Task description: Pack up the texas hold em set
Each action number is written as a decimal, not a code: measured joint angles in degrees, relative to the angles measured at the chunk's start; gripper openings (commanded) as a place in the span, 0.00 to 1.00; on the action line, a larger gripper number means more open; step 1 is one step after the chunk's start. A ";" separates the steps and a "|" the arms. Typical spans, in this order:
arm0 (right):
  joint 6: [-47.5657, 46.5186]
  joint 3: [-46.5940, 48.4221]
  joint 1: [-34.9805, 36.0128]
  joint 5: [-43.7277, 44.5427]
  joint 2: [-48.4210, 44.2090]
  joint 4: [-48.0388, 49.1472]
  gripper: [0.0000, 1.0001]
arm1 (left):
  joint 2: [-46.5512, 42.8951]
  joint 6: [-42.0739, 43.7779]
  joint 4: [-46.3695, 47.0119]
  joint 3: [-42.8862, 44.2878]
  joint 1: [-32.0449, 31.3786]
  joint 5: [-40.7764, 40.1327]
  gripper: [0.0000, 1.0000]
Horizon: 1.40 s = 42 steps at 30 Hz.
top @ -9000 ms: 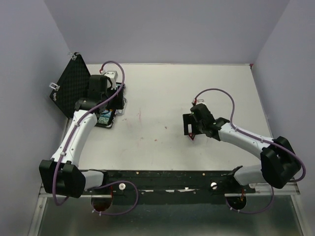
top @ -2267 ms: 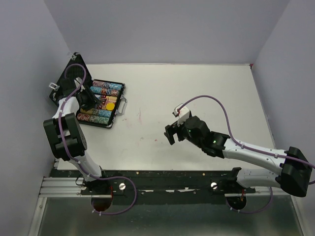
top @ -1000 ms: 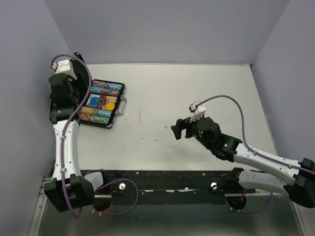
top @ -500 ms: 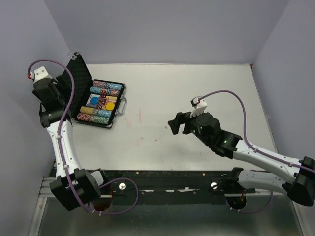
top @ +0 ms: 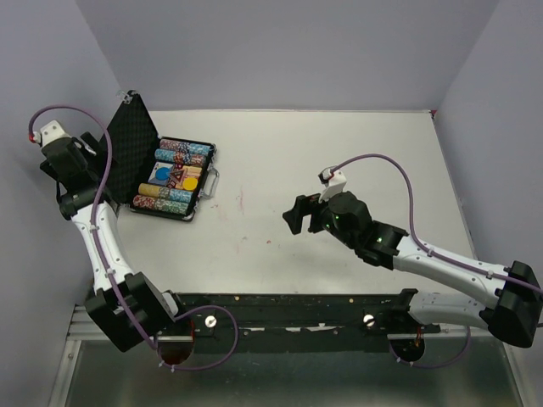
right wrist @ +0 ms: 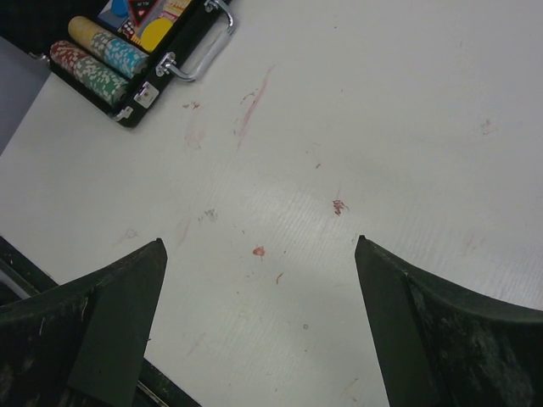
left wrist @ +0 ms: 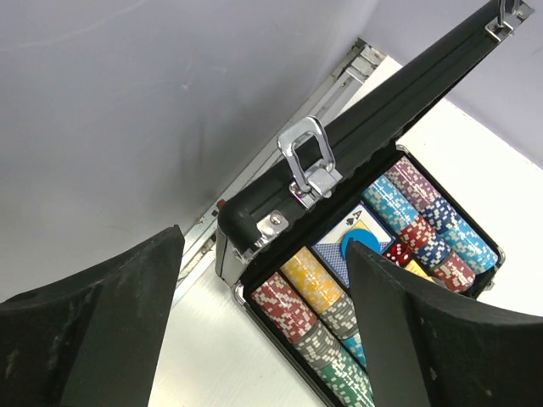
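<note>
- Case [top: 174, 180] of the texas hold em set lies open at the far left of the bench [top: 356, 153]. Its handle [right wrist: 202, 47] faces the middle of the bench.
- The lid [top: 127, 146] stands nearly upright and leans toward the left wall, with its foam side facing the chips [top: 172, 197].
- The chips fill the outer rows. A blue disc [top: 161, 175], a yellow disc [top: 192, 181] and red dice [left wrist: 397, 253] lie in the middle compartment.
- Your left tool [left wrist: 265, 246] hangs between the lid and the left wall. Its fingers are wide apart and hold nothing. One latch [left wrist: 310, 165] on the lid edge is just in front of it.
- Your right tool [right wrist: 259, 246] is also wide apart and empty. It is above bare bench, well apart from the case.
- In my judgement the packing is almost done. What remains is to close the lid and fasten the latches.
- Nothing holds the case down. If you push the lid from behind, the whole case may slide or tip toward the handle side instead of closing.
- If the lid falls freely, it may shake the discs and dice out of their compartment.
- A loose latch may fold under the lid edge and keep it from closing.
- The left arm is very close to the wall, so there is little room for a wide swing.
</note>
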 measured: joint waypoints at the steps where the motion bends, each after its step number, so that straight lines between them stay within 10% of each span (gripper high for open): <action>1: 0.00 0.00 0.00 -0.11 0.00 0.00 1.00 | 0.13 -0.22 0.44 0.00 0.66 0.74 0.90; 25: 0.42 -0.37 0.00 -1.31 -1.60 0.68 1.00 | 7.41 -2.05 2.40 0.66 -0.26 12.66 0.90; 42: 0.24 -2.27 0.00 -1.31 -2.80 1.68 1.00 | -9.46 -1.01 -4.85 -6.32 -10.36 25.55 0.89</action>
